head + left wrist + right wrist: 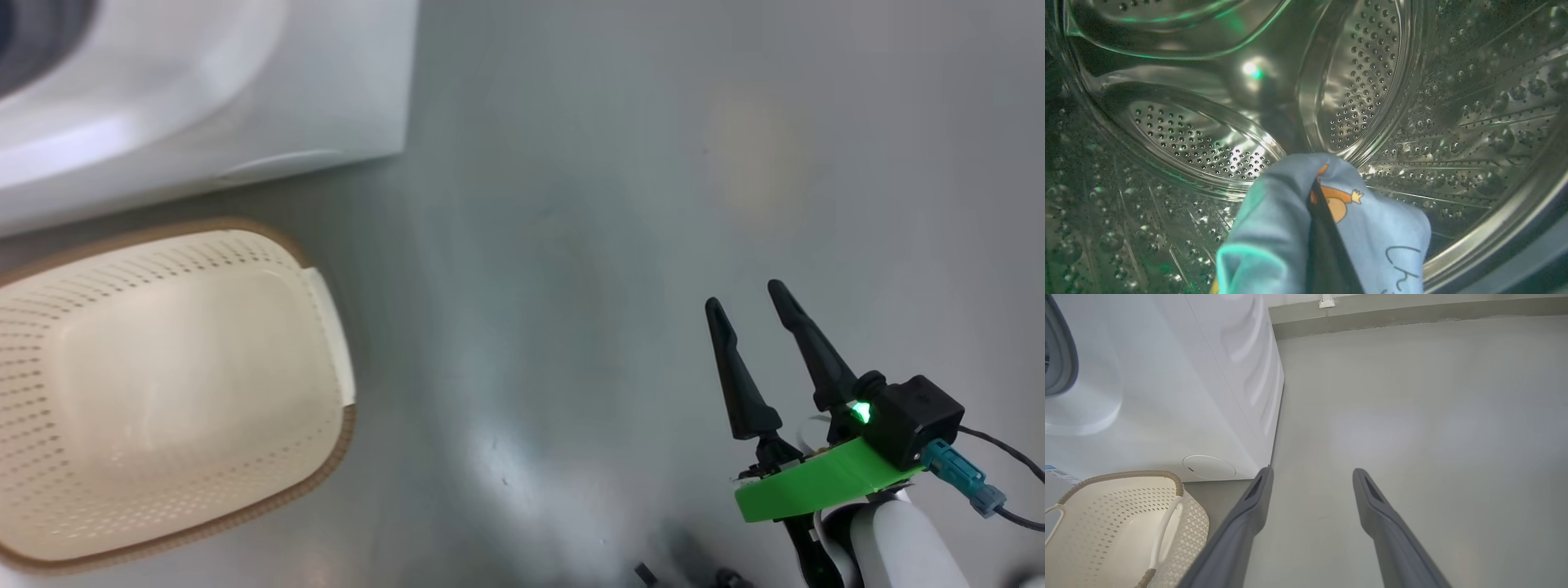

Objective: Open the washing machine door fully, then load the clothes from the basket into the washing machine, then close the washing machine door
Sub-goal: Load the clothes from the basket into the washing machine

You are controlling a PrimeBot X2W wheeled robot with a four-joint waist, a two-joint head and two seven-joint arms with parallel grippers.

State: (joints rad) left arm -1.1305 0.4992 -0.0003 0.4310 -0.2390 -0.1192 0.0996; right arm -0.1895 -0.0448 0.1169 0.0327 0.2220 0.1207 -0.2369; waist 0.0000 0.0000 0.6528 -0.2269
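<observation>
My left gripper (1316, 195) is inside the washing machine's perforated steel drum (1372, 73), shut on light-blue clothes (1274, 220) printed with an orange figure. The fabric wraps around the dark finger. The white washing machine (245, 98) fills the upper left of the head view, and the cream basket (163, 261) with its brown rim sits on the floor before it, its bare perforated inside facing me. My right gripper (744, 296) hangs open over the grey floor, well right of the basket. The washing machine door is out of view.
In the right wrist view the open right gripper (1312, 471) points along the floor past the washing machine's (1188, 396) side corner, with the basket (1122, 475) at lower left. A grey floor (612, 204) stretches right to a wall skirting (1412, 314).
</observation>
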